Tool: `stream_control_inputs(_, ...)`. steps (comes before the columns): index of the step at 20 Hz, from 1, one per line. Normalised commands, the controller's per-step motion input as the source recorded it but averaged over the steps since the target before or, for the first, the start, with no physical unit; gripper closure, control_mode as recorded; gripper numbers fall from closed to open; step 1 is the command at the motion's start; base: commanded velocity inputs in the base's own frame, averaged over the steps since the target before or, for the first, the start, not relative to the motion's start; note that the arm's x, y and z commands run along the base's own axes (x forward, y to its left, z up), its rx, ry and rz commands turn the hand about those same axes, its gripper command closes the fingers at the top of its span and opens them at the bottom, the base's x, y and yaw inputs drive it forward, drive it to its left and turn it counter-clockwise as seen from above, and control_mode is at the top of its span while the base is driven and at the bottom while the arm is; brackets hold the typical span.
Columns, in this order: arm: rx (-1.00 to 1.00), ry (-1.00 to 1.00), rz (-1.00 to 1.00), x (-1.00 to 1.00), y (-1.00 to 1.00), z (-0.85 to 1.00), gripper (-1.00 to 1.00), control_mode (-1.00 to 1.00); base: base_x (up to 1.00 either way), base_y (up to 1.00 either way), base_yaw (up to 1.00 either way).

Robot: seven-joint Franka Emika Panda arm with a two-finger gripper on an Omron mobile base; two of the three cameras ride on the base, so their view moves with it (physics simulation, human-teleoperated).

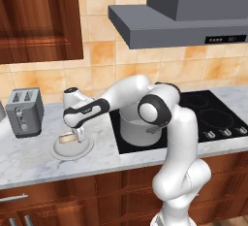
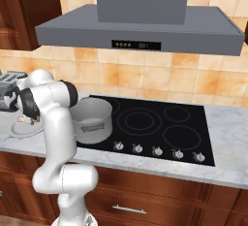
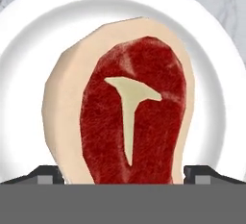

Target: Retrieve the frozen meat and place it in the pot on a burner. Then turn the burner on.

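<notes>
The frozen meat, a red oval steak with a pale fat rim, is held just above a round white plate. My gripper is closed on it, with one dark fingertip at each side of the steak's near end. From the left base the gripper holds the meat a little above the plate. The pot, grey steel with a pale inside, stands on the front left burner of the black cooktop; it hides that burner. From the right base the pot is empty.
A grey toaster stands on the marble counter left of the plate. A row of silver knobs runs along the cooktop's front edge. A grey hood hangs above, and my own arm arches between pot and plate.
</notes>
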Motion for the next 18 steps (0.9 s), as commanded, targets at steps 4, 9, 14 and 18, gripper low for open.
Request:
stream_control_inputs(4, 0.00, -0.01, 0.00, 0.00, 0.00, -0.16, 1.00, -1.00, 0.00, 0.00, 0.00)
stream_control_inputs(9, 0.00, -0.12, 0.00, -0.04, 0.00, -0.02, 1.00, -1.00, 0.00, 0.00, 0.00)
stream_control_inputs(14, 0.00, -0.23, 0.00, 0.00, -0.01, 0.33, 1.00, -1.00, 0.00, 0.00, 0.00)
stream_control_inputs(18, 0.03, -0.11, 0.00, -0.03, -0.15, 0.62, 1.00, -1.00, 0.00, 0.00, 0.00)
